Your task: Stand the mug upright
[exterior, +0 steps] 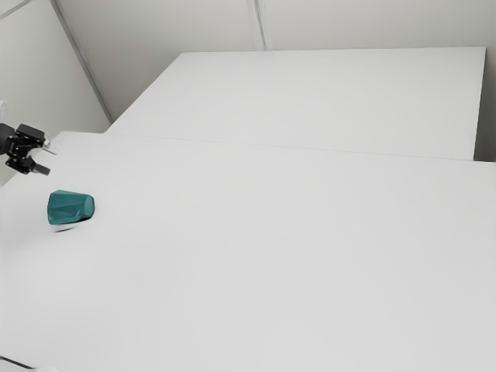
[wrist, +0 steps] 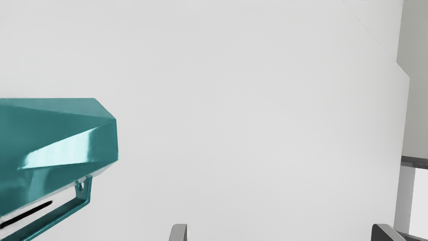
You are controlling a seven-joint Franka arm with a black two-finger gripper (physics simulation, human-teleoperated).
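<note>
one broad white table point(exterior: 294, 263) is filling the middle and bottom of the exterior view, and is spreading under most of the wrist view as well. grey-white walls point(exterior: 349, 22) are rising behind it, running along the top of the exterior view and down its upper left corner, with a pale upright strip point(exterior: 260, 23) marking them near the top centre. a second white surface point(exterior: 325, 101) is stretching from the upper middle to the exterior view's upper right, and a thin line is parting it from the table.

the black gripper point(exterior: 47, 160) is hanging at the exterior view's left edge, a little above the middle of the frame's height. it is holding its two fingers point(wrist: 179, 233) spread wide — the wrist view is showing bare white table between them.

the teal mug point(exterior: 68, 208) is lying on its side on the table, just below the gripper in the exterior view's left part, its narrower end pointing toward that view's right. in the wrist view it is resting outside the gap, past one of the fingers, and is showing flat, shiny facets. its angular handle point(wrist: 87, 192) is sticking out from the side of the body — a small black streak point(wrist: 28, 213) is lying between the two.
</note>
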